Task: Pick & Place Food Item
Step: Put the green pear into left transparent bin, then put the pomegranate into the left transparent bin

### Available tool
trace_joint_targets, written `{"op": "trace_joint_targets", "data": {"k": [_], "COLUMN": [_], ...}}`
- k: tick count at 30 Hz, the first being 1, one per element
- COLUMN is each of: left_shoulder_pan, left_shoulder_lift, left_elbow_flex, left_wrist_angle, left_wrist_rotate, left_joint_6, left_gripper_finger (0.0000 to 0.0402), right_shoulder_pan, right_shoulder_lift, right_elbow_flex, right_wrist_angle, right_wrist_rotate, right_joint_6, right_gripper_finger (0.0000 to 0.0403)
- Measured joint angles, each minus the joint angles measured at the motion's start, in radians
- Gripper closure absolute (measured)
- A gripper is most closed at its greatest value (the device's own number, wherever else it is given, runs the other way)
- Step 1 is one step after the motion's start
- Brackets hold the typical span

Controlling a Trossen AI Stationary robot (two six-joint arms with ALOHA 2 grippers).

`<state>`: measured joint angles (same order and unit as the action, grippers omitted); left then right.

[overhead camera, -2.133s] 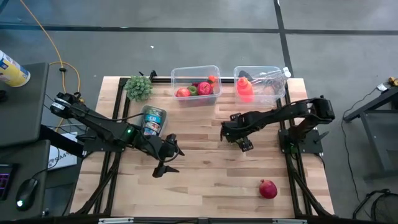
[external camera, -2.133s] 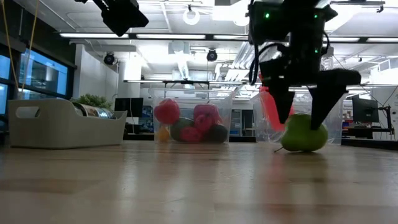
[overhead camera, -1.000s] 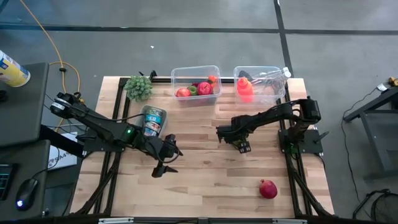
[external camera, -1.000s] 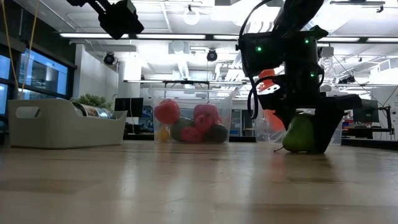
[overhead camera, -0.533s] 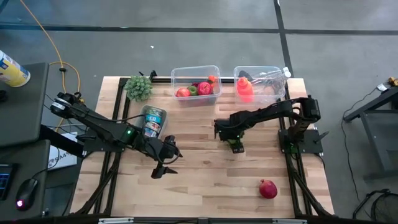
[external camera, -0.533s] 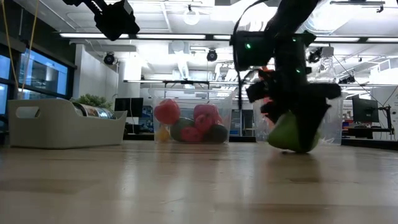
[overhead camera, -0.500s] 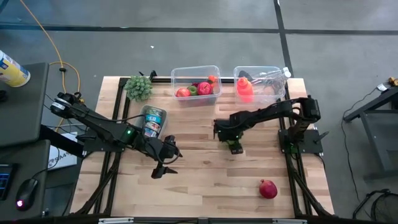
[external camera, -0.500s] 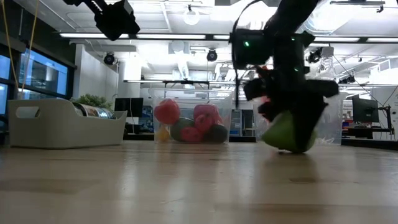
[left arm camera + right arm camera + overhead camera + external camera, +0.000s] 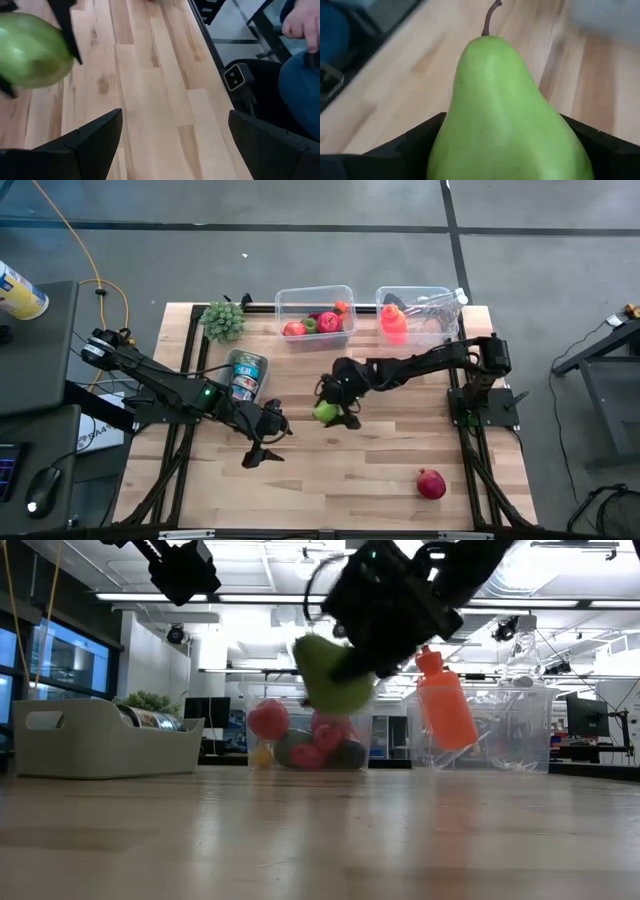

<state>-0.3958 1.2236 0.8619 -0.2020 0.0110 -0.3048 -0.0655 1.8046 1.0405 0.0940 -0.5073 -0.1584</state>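
Jaws of the right gripper (image 9: 333, 408) are pinching a green pear (image 9: 325, 412), one finger on each side of the fruit; the right wrist view shows the pear (image 9: 507, 120) filling the space between the two dark fingers (image 9: 415, 145), its brown stem pointing away from the wrist. Seen from the low view, the pear (image 9: 330, 673) hangs clear of the table (image 9: 320, 830), lifted above the wood with the right gripper (image 9: 350, 660) tilted over it. From overhead, the pear sits over the middle of the table (image 9: 330, 480), in front of the clear bin of fruit (image 9: 316, 315) at the far edge.

Jaws of the left gripper (image 9: 266, 436) are spread wide and hold nothing; it hovers over the table just left of centre, near the pear but apart from it. The left wrist view shows both fingers (image 9: 90, 145) apart over bare wood, with the pear (image 9: 32, 50) ahead of them.

Other items noted: a second clear bin (image 9: 420, 312) at the far right with an orange bottle (image 9: 393, 322) in it; a red pomegranate (image 9: 431, 483) on the table near the right front; a tray holding cans on the left side; a green leafy bunch (image 9: 223, 320) at the far left corner. A person's hand (image 9: 302, 25) shows beyond the table edge in the left wrist view.
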Motion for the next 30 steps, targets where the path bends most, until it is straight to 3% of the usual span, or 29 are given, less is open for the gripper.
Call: {"op": "trace_joint_targets", "data": {"k": [5,12,17,21,30], "left_shoulder_pan": [-0.010,-0.031,-0.034,-0.033,-0.033], "left_shoulder_lift": [0.000,0.000,-0.001,-0.001,-0.001], "left_elbow_flex": [0.000,0.000,0.002,0.002,0.002], "left_wrist_angle": [0.000,-0.011,-0.060,-0.112,-0.141], "left_wrist_rotate": [0.001,0.001,0.001,-0.001,-0.006], "left_joint_6": [-0.003,0.004,0.015,0.031,0.071], "left_gripper_finger": [0.0049,0.0049,0.0049,0.0049,0.0049], "right_shoulder_pan": [-0.054,-0.160,-0.236,-0.277,-0.348], "right_shoulder_lift": [-0.015,-0.023,-0.025,-0.023,-0.023], "right_elbow_flex": [0.060,0.284,0.342,0.348,0.349], "right_wrist_angle": [0.083,-0.005,-0.014,0.014,0.016], "right_wrist_rotate": [0.055,0.302,0.447,0.505,0.513], "right_joint_6": [-0.029,-0.057,0.004,0.068,0.087], "right_gripper_finger": [0.0091,0.0067,0.0068,0.0069,0.0044]}}
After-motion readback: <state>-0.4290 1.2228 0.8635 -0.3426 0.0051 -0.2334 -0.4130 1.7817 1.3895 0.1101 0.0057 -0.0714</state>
